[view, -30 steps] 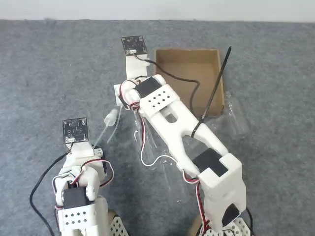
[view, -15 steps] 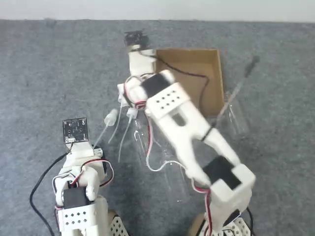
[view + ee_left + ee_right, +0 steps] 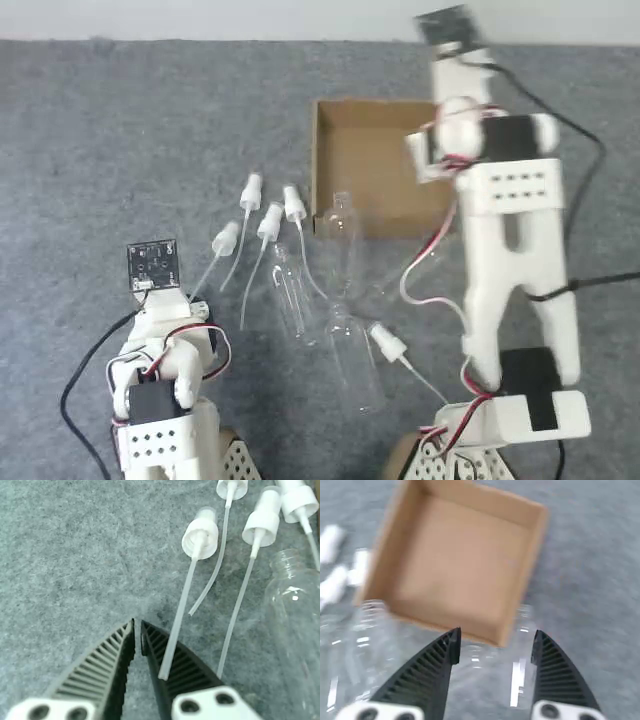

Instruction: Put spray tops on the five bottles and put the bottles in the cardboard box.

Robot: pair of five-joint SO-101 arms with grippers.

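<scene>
Grey carpet [image 3: 100, 130] bears the cardboard box [image 3: 460, 560] just beyond the right claw [image 3: 496, 632], its jaws apart.

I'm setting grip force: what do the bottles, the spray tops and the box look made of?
The bottles look like clear glossy plastic, though glass cannot be ruled out: the grey carpet shows through them. The spray tops seem white matte plastic with thin translucent tubes. The box is plain brown cardboard, matte.

Robotics lab tabletop — grey felt mat [image 3: 90, 130], exposed-wire arms [image 3: 510, 250]
</scene>
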